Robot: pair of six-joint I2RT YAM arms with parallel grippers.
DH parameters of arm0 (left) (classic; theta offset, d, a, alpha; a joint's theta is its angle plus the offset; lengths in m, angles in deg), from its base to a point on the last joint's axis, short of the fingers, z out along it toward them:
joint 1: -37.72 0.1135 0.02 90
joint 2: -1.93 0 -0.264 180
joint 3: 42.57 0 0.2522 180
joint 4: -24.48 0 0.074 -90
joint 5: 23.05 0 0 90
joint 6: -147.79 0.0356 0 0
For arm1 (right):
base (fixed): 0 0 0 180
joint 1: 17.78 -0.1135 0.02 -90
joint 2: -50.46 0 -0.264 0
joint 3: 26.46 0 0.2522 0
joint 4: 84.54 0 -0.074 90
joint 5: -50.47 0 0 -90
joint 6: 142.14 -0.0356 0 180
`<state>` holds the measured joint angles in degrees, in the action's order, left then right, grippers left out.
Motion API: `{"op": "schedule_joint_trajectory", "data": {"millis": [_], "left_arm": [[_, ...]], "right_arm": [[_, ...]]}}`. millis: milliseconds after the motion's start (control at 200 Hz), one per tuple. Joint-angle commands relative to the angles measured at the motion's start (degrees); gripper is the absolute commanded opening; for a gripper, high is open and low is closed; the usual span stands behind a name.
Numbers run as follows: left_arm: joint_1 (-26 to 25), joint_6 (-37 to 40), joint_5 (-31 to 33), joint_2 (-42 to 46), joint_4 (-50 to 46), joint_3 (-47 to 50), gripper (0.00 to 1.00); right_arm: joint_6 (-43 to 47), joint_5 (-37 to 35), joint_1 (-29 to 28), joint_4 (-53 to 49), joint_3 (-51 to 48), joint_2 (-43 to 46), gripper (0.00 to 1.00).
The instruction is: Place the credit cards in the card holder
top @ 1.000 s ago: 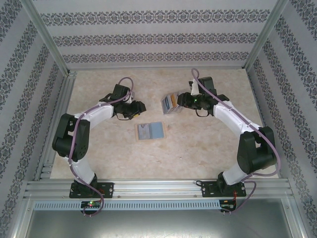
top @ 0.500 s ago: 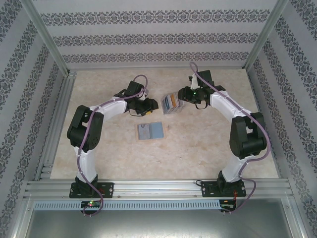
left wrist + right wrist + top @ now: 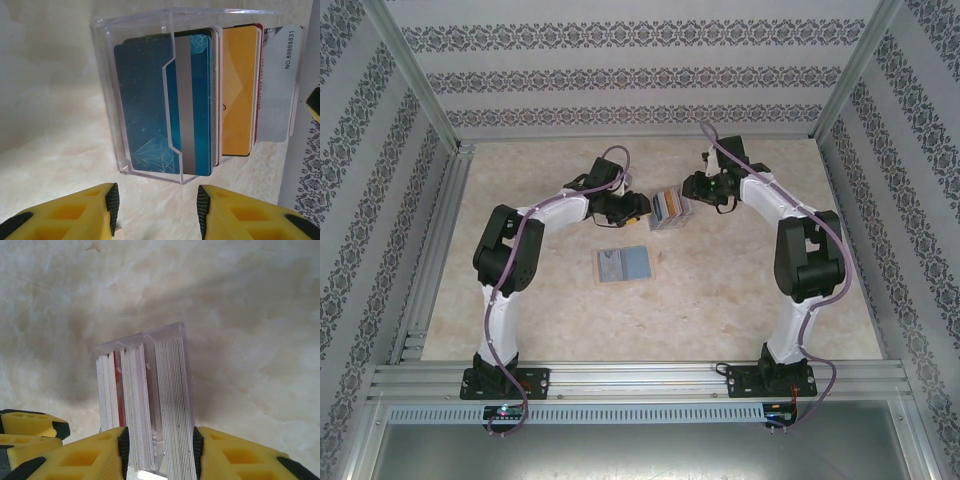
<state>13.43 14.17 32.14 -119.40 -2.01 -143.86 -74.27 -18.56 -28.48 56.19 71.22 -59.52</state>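
Your right gripper (image 3: 160, 442) nearing the clear tray (image 3: 165, 336) of cards (image 3: 175, 405), your left gripper (image 3: 157, 205) spread just before it, wallet (image 3: 623, 265) lying open nearby.

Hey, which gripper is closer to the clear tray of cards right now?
Right. The right gripper is part open at the clear tray, not yet gripping it; the left gripper sits open just short of it.
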Motion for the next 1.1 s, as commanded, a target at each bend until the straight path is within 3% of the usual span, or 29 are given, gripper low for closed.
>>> {"op": "schedule_joint_trajectory", "data": {"millis": [0, 555, 1099], "left_arm": [[-0.82, -0.89, -1.32, -1.83, 0.56, -2.99, 0.48], [-2.07, -1.59, -2.98, -9.95, -1.24, -11.64, 0.48], [-2.18, -1.68, -3.51, -10.37, -0.89, -10.83, 0.48]], "right_arm": [[1.47, -1.46, 0.22, -1.9, 2.88, -1.49, 0.42], [1.86, 1.2, -0.58, -4.26, 7.51, -5.9, 0.42], [1.73, 2.23, -2.1, -5.76, 9.0, -4.48, 0.42]]}}
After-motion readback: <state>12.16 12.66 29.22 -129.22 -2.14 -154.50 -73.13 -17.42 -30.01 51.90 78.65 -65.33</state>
